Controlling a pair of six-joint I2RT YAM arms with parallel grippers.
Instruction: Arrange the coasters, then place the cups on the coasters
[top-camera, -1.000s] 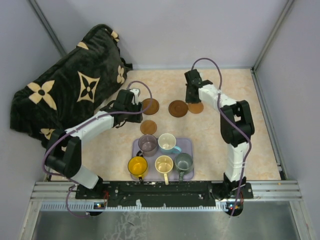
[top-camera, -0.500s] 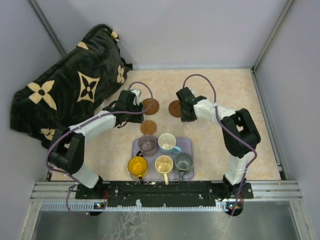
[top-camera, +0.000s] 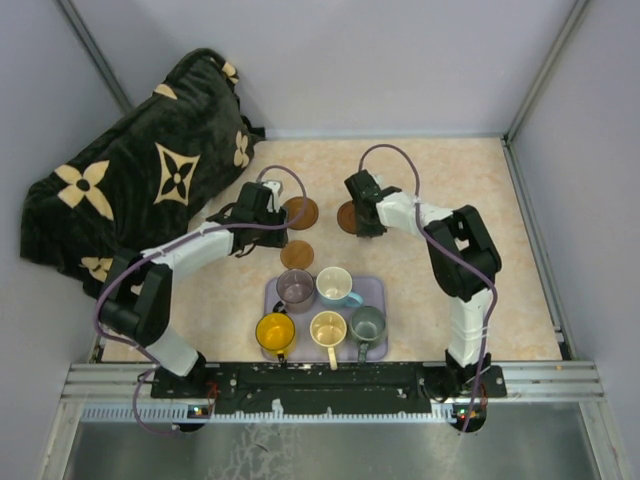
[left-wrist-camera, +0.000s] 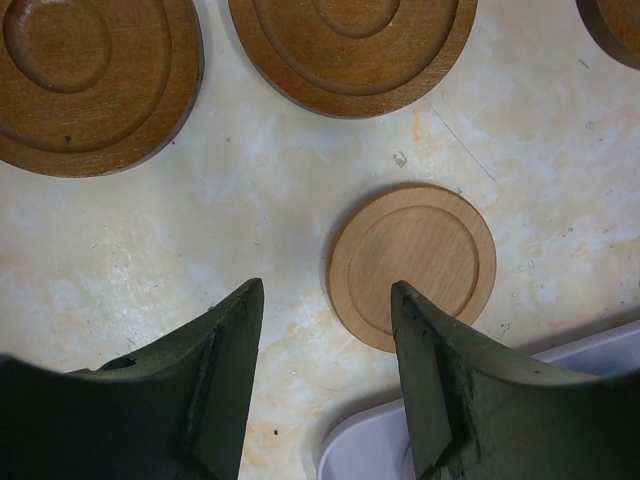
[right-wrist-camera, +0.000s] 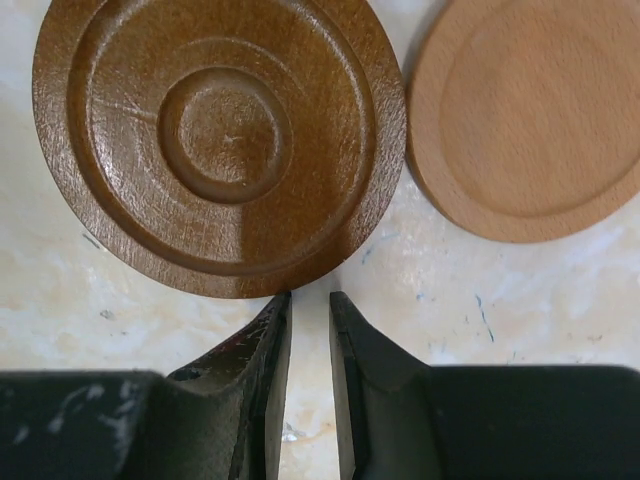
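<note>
Pale marbled desk (left-wrist-camera: 150, 250) lay under both arms. Over it the left claw (left-wrist-camera: 325, 300) stood half open and empty, with a small light coaster (left-wrist-camera: 412, 265) just ahead of its right finger. The right claw (right-wrist-camera: 308, 300) was nearly closed on nothing, with a dark coaster (right-wrist-camera: 220, 140) just ahead. Five cups (top-camera: 328, 326) sat on the tray (top-camera: 375, 285) behind both claws.

Five cups (top-camera: 335, 286), each a different colour. Five round wooden coasters: three large dark coasters (left-wrist-camera: 350, 40) and two small light coasters (left-wrist-camera: 412, 262). One lavender tray (top-camera: 377, 288). One dark patterned blanket (top-camera: 150, 170). Two robot arms (top-camera: 190, 250).
</note>
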